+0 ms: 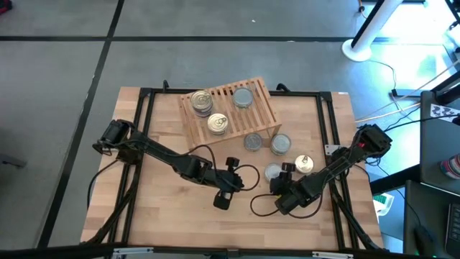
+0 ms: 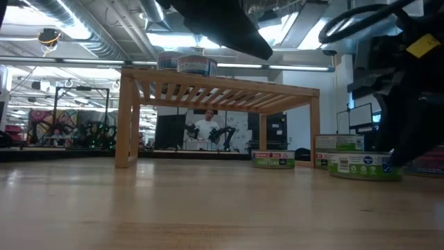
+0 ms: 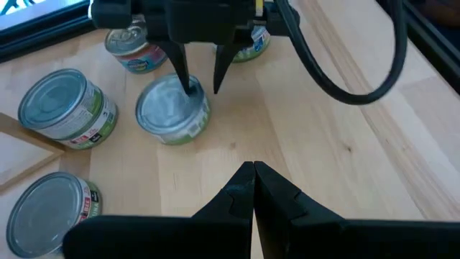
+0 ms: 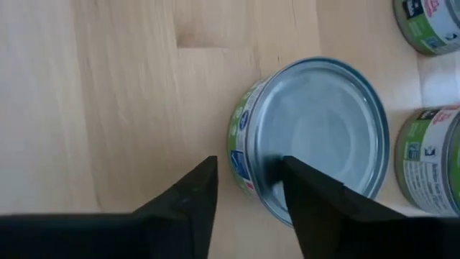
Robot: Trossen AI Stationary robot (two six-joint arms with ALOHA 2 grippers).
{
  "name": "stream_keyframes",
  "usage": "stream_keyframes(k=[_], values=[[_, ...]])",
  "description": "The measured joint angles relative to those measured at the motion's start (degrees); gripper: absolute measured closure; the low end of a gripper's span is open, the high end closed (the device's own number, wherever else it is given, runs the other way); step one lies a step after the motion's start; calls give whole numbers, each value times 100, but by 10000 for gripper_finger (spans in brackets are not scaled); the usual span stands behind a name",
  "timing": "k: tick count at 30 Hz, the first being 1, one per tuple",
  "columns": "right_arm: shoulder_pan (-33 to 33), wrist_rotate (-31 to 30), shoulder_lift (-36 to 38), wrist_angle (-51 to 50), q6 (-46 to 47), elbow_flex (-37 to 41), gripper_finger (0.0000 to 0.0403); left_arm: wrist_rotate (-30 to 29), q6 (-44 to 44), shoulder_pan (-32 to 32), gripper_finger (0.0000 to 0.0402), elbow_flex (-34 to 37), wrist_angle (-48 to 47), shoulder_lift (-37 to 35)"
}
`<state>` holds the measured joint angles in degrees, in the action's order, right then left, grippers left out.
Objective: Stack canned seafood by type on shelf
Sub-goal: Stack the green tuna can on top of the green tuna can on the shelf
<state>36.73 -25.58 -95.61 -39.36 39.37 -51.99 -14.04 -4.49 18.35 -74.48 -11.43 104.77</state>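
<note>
The shelf point(image 1: 230, 108) is a slatted wooden rack at the table's far middle. It carries a stack of gold-topped tins point(image 1: 201, 101), a single gold-topped tin point(image 1: 218, 124) and a silver-topped tin point(image 1: 243, 97). A silver-topped tin with a green label point(image 4: 316, 137) point(image 1: 272, 172) stands upright on the table. My right gripper point(image 4: 248, 176) point(image 3: 201, 80) is open and comes down over this tin's rim. One finger stands over the lid, the other outside the wall. My left gripper point(image 3: 253, 173) point(image 1: 243, 184) is shut and holds nothing, above the table left of that tin. My right gripper stands astride the silver-topped tin's rim point(image 4: 243, 155), slanting down from above. One fingertip point(image 3: 188, 85) is at the lid and the other point(image 3: 219, 75) is beside the wall. I cannot tell whether either touches the tin, which stands flat on the table.
More tins stand on the table near the shelf's right legs: two silver-topped ones point(image 1: 253, 142) point(image 1: 280, 144) and a gold-topped one point(image 1: 304, 163). Another tin point(image 3: 253, 42) sits behind my right gripper. Cables loop between the arms. The table's near half is bare wood point(image 1: 180, 216).
</note>
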Motion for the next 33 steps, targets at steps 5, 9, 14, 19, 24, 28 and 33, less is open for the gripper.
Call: stream_keyframes(k=[5,9,14,19,24,28,33], values=[[0,44,0,454,-180,0,285,0,0,0,399,0,13,-2],[0,147,-12,879,-239,0,302,0,0,0,399,0,11,-2],[2,304,-200,1341,-243,-13,315,0,0,0,399,0,10,-2],[0,373,-330,1649,-264,-15,317,-2,1,0,399,0,9,-4],[2,512,-338,1827,-273,-11,317,-2,4,0,399,0,9,-4],[7,645,-350,2046,-373,-7,317,-3,20,0,399,0,9,-4],[7,701,-350,2094,-390,-2,317,-3,24,0,399,0,7,-4]])
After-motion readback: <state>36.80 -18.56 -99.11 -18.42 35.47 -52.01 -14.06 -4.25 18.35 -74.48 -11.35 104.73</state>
